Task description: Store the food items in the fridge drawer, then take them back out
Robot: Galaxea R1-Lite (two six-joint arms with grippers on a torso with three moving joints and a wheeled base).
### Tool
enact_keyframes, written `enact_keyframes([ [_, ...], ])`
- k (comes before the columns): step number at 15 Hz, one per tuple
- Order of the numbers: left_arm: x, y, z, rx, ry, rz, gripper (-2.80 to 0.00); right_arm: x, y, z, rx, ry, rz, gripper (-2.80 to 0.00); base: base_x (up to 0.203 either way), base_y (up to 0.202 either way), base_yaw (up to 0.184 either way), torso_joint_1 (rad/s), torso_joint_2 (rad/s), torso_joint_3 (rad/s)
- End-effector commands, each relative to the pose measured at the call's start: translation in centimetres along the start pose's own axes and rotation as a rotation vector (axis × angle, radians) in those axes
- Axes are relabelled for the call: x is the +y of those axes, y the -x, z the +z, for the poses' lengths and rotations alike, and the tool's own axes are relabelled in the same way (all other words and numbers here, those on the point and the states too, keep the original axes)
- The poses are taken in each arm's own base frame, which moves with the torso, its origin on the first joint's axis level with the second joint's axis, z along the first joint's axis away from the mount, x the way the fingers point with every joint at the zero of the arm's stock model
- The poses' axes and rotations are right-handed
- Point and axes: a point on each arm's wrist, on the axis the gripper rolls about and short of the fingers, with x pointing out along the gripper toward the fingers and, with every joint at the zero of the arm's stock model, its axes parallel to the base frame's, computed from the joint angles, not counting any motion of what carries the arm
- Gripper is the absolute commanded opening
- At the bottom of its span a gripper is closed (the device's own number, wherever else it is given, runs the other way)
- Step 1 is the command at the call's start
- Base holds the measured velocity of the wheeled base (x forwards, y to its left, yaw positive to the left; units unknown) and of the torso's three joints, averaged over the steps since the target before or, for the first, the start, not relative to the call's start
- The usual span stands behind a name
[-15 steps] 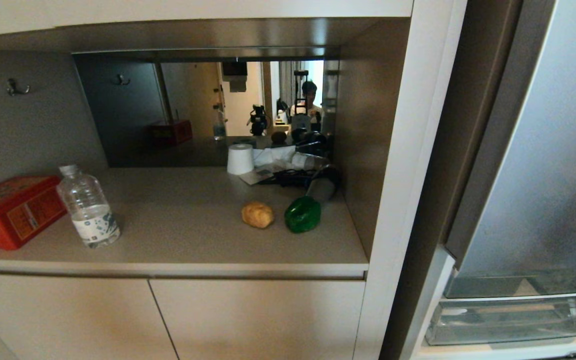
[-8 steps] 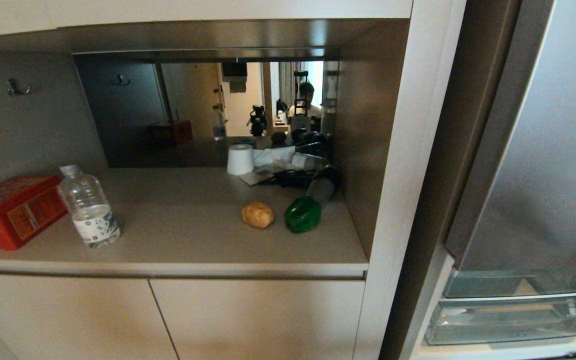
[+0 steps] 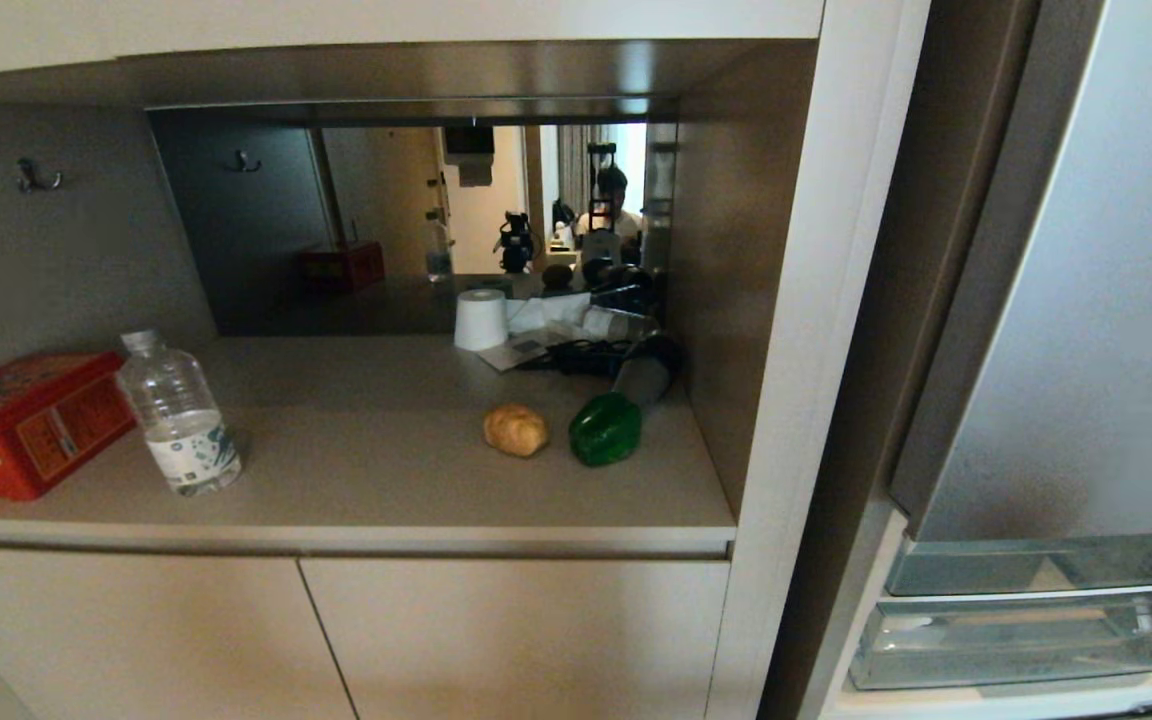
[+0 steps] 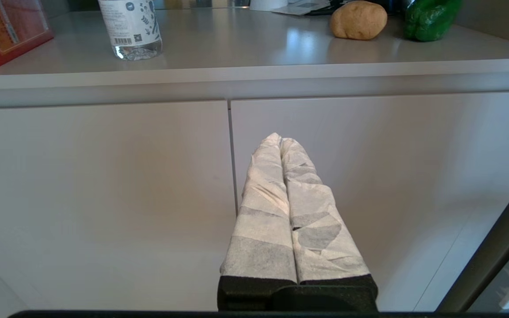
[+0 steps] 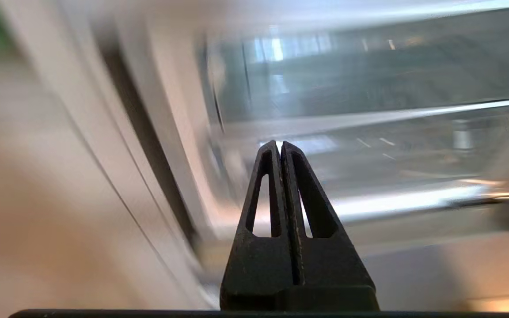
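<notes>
The tan-brown potato (image 3: 515, 430) and the dark-green bell pepper (image 3: 605, 429) lie side by side, just apart, on the grey surface (image 3: 386, 480) of the cabinet niche, toward its right end and a little back from the near edge. The pepper is the one farther right, close to the niche's right wall, with the grey hair dryer (image 3: 644, 374) just behind it. Farther back stands a white roll of paper (image 3: 481, 318), in front of the mirrored back panel (image 3: 416, 220). At the left of the surface a clear water bottle (image 3: 178, 413) stands upright beside a red box (image 3: 21, 420).

To the right of the cabinet, past its white upright, is the fridge with its silver door panel (image 3: 1096, 300). Below the panel the clear fridge drawer (image 3: 1026, 640) sits low at the right, pulled out slightly, with nothing seen inside it.

Neither arm shows in the head view. In its wrist view the left gripper (image 4: 280, 140), its fingers wrapped in white cloth, has them pressed together and holds nothing. It is low in front of the white cabinet doors (image 4: 104, 190), below the surface edge, with the potato up and to the right of it and well apart. The right gripper (image 5: 279, 148) has its black fingers closed together, empty. It points at the clear drawer front, near it, though that view is smeared and contact cannot be told. Both food items lie well away to its left.
</notes>
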Motion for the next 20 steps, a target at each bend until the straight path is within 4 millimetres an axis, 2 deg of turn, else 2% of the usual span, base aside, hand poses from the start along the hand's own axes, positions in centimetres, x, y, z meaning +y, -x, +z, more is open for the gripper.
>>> enact_keyframes([
  [1, 0.0, -0.1, -0.3, 0.01, 0.0, 0.0, -2.8, 0.0, 1.4, -1.8, 0.021, 0.183, 0.092, -2.8, 0.0, 0.0, 0.0, 0.0, 0.0, 0.0],
  [4, 0.0, -0.1, -0.3, 0.01, 0.0, 0.0, -2.8, -0.2, 2.0, -3.1, 0.076, 0.222, 0.213, -2.8, 0.0, 0.0, 0.0, 0.0, 0.0, 0.0],
  [9, 0.0, -0.1, -0.3, 0.009, 0.002, 0.0, -2.8, -0.5, 3.6, -3.7, -0.148, 0.196, 0.164, -2.8, 0.0, 0.0, 0.0, 0.0, 0.0, 0.0],
  [13, 0.0, -0.1, -0.3, 0.009, 0.003, 0.0, -2.8, -0.5, 3.6, -3.7, -0.123, 0.179, 0.146, -2.8, 0.0, 0.0, 0.0, 0.0, 0.0, 0.0],
  [17, 0.0, -0.1, -0.3, 0.009, 0.002, 0.0, -2.8, -0.5, 3.6, -3.6, -0.12, 0.05, 0.135, -2.8, 0.0, 0.0, 0.0, 0.0, 0.0, 0.0],
  [20, 0.0, -0.1, -0.3, 0.009, 0.004, 0.0, -2.8, -0.5, 3.5, -3.6, -0.139, 0.04, 0.122, -2.8, 0.0, 0.0, 0.0, 0.0, 0.0, 0.0],
])
